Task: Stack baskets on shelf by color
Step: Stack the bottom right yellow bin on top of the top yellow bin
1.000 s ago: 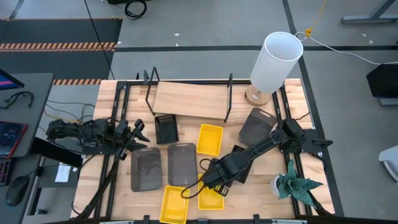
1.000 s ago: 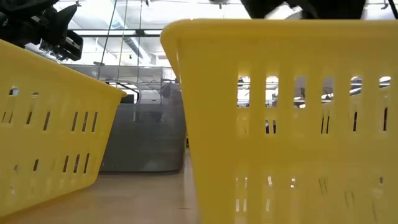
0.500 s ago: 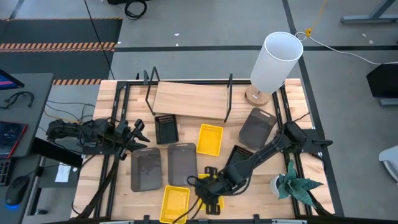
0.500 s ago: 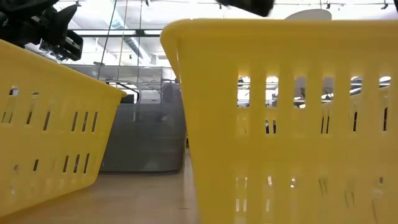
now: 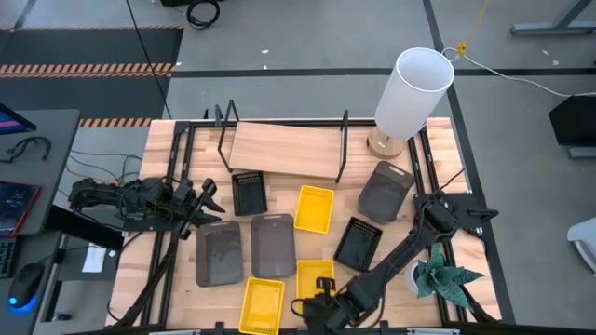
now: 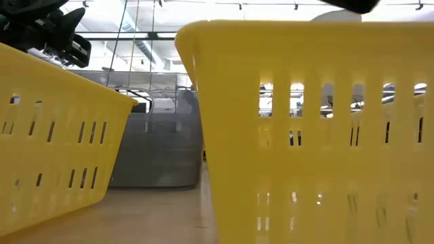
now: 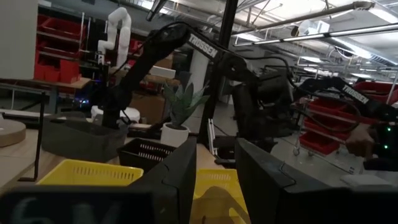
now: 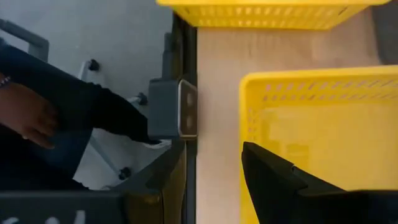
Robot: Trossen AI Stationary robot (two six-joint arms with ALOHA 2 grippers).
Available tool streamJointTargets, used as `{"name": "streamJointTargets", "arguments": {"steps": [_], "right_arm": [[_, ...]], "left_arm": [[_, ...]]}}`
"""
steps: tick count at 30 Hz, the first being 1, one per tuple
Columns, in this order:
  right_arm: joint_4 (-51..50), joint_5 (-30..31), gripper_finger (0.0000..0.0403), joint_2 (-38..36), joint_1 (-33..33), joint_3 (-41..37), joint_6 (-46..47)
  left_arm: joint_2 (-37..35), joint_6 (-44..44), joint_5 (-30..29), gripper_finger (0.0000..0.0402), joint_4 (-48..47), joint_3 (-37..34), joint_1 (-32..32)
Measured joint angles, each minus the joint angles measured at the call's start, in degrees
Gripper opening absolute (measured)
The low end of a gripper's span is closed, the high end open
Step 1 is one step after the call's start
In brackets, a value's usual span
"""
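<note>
Three yellow baskets lie on the table: one mid-table [image 5: 314, 207] and two near the near edge [image 5: 315, 277] [image 5: 263, 304]. Three grey baskets [image 5: 218, 253] [image 5: 272, 245] [image 5: 385, 191] and two black ones [image 5: 249, 193] [image 5: 358, 244] lie around them. The shelf [image 5: 284, 149] stands bare at the far side. My right gripper [image 5: 323, 312] [image 8: 211, 155] is open at the table's near edge, one finger over the near-edge yellow basket [image 8: 317, 130] and the other outside its near wall; no touch shows. My left gripper [image 5: 212, 198] [image 7: 214, 155] is open and empty at the left.
A white lamp [image 5: 410, 93] stands at the far right and a small potted plant [image 5: 438, 276] at the near right. A camera block [image 8: 180, 115] sits on the near edge. A person's hand [image 8: 25, 115] shows beyond that edge.
My right gripper has gone from above the mid-table baskets toward the table's near edge, and now sits by the near end of the yellow basket there. The black basket that the arm covered now shows. The baskets have stayed in place.
</note>
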Motion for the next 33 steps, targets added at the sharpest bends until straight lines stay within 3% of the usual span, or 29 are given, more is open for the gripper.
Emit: {"name": "streamJointTargets", "arguments": {"steps": [10,26,33], "right_arm": [[-0.75,11.20,0.0161,0.72,1.86,0.34,-2.46],[-4.52,8.06,0.0159,5.62,0.92,-0.08,-0.64],[-5.33,4.44,0.0112,5.67,0.36,-0.08,-0.07]], "left_arm": [[-0.01,0.00,-0.02,0.0117,0.11,-0.01,0.04],[0.10,0.00,-0.02,0.0117,0.07,-0.02,0.04],[0.10,0.00,-0.02,0.0117,0.09,-0.02,0.04]]}}
